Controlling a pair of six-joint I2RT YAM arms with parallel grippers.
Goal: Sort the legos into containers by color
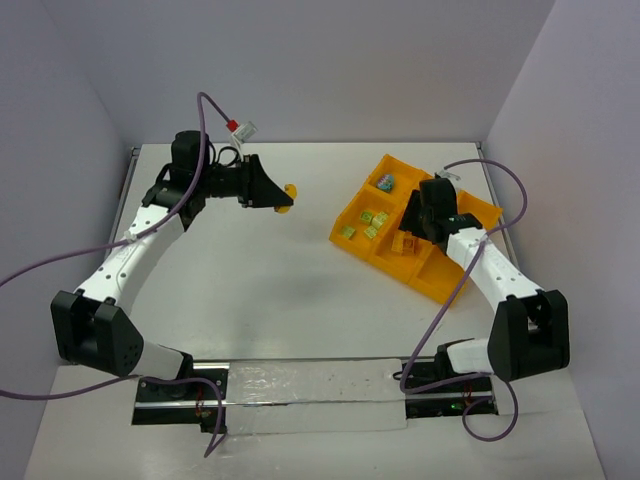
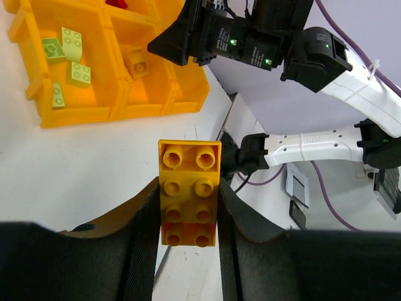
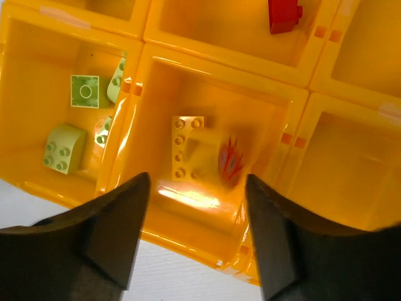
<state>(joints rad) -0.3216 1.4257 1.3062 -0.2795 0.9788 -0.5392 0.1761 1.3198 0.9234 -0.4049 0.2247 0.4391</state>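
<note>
No lettering, brand or number is legible on the orange-yellow tray [image 3: 301,100] or the yellow brick [image 2: 189,188]; the white cable tag [image 1: 245,129] is too small to read.

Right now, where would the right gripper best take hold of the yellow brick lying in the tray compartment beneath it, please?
Across its two long sides, coming straight down. The yellow brick lies flat, studs up, clear of the compartment walls, which block a sideways approach. The right gripper hangs open above it, fingers set to close across the narrow width.
</note>
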